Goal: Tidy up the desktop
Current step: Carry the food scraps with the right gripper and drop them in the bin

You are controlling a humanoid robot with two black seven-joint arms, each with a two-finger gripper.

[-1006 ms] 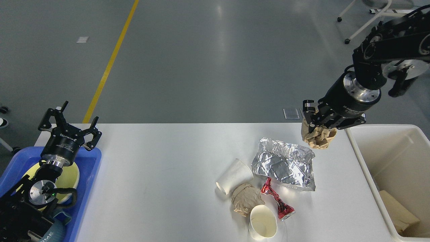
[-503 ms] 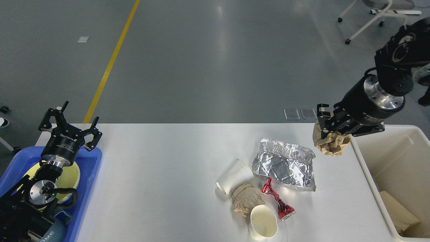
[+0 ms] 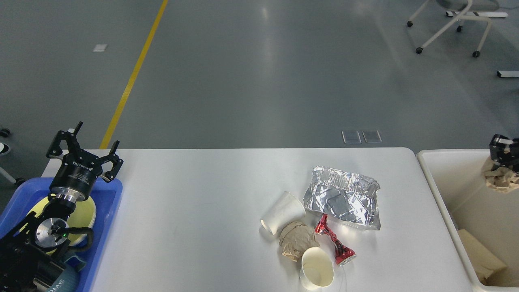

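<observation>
The white desktop [image 3: 194, 194] holds a pile of trash at the right: a crumpled foil tray [image 3: 342, 198], a white paper cup on its side [image 3: 282, 212], a brown paper ball [image 3: 296, 240], a crushed red can [image 3: 334, 241] and a second paper cup [image 3: 317, 267]. My right gripper [image 3: 502, 160] shows at the right edge, shut on a crumpled brown paper wad [image 3: 500, 179], held over the cream bin [image 3: 440, 190]. My left gripper [image 3: 83, 142] is open and empty above the blue tray [image 3: 115, 190].
The blue tray at the left holds a yellow plate [image 3: 83, 213]. The cream bin at the right has cardboard pieces [image 3: 480, 253] in its bottom. A wheeled chair base [image 3: 446, 28] stands on the floor far behind.
My right arm has swung right with the brown paper wad, from the desktop's right edge to above the bin. The left arm has not moved.
</observation>
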